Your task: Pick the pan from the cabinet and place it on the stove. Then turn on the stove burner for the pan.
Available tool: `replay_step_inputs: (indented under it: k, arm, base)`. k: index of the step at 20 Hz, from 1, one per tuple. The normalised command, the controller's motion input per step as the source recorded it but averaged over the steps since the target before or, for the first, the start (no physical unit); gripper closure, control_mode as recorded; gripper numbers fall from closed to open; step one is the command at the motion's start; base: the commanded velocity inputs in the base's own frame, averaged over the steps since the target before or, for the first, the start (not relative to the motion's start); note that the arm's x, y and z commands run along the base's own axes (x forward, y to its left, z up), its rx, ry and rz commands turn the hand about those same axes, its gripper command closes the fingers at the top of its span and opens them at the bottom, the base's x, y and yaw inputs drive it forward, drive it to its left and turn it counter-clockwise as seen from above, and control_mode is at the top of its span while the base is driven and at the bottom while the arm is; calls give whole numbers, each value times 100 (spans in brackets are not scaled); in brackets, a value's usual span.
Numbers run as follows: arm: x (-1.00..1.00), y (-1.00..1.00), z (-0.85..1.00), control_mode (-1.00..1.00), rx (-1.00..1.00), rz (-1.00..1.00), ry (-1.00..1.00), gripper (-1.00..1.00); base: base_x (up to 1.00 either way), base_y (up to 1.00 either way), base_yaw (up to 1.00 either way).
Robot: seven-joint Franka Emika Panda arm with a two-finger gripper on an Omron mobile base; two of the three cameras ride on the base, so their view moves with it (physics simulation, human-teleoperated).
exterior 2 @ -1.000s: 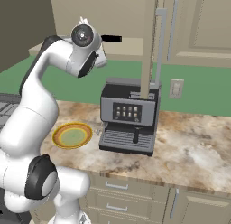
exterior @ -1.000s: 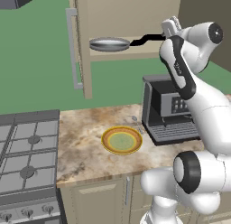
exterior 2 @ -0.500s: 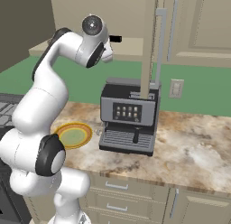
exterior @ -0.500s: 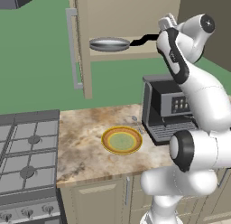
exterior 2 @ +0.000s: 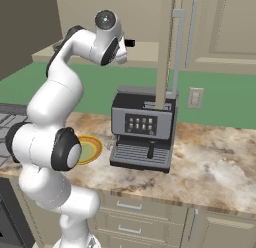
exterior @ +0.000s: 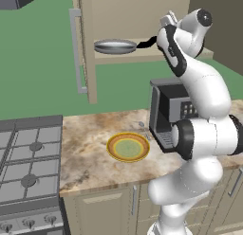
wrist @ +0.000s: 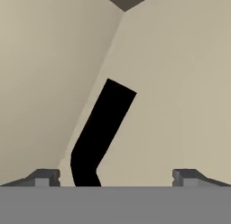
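Note:
The silvery-grey pan sits on the shelf of the open cabinet, its black handle pointing right. My gripper is raised at the handle's end. In the hand view the gripper is open, and the black handle runs up between the fingertips, nearer the left one, with nothing gripped. The pale cabinet wall lies behind it. From the right base view the gripper faces the handle's tip. The stove lies at the lower left.
A yellow-rimmed plate with a green centre lies on the marble counter. Right of it stands a grey coffee machine, below my arm. The open cabinet door carries a long silver handle. Stove knobs line the front edge.
My hand has moved a little left and up toward the pan's handle while the arm straightened upward. The jaws have stayed open and the pan has not moved.

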Motion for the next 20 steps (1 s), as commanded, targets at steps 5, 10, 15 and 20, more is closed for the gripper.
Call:
replay_step_inputs:
  k: [5, 10, 15, 20]
  arm:
    - [52, 6, -2, -100, 0, -1, 2, -100]
    - [52, 6, -5, -100, 0, 0, 3, -100]
    - [23, 20, -10, -100, 0, 0, 0, -100]
    - [23, 23, -26, -100, -1, 0, 0, -100]
  base:
    - [0, 0, 0]
    - [0, 0, 0]
    - [0, 0, 0]
    - [0, 0, 0]
